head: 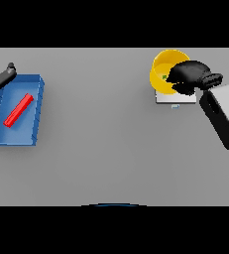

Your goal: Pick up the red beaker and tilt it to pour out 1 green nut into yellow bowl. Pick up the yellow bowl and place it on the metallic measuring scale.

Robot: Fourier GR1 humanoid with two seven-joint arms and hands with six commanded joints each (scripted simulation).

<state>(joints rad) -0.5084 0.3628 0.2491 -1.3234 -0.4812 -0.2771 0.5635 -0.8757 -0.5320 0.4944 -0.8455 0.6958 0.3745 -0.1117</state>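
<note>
A blue tray (36, 82) sits on the grey table (106, 149).

Grey desk (111, 149), head view: yellow bowl (164, 67) at 1 o'clock, seated on the metallic measuring scale (175, 98), a green nut (164, 77) just visible inside; right hand (189, 75) over the bowl's right rim, fingers curled round it. Blue tray (35, 111) at 9 o'clock holds the red beaker (18, 110) lying flat on a diagonal. Left hand (2, 77) at 10 o'clock, beside the tray's far left corner, fingers relaxed, holding nothing.

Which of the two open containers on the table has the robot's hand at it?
The yellow bowl, far right on the scale, with the right hand at its rim. The blue tray on the left holds only a red bar.
</note>
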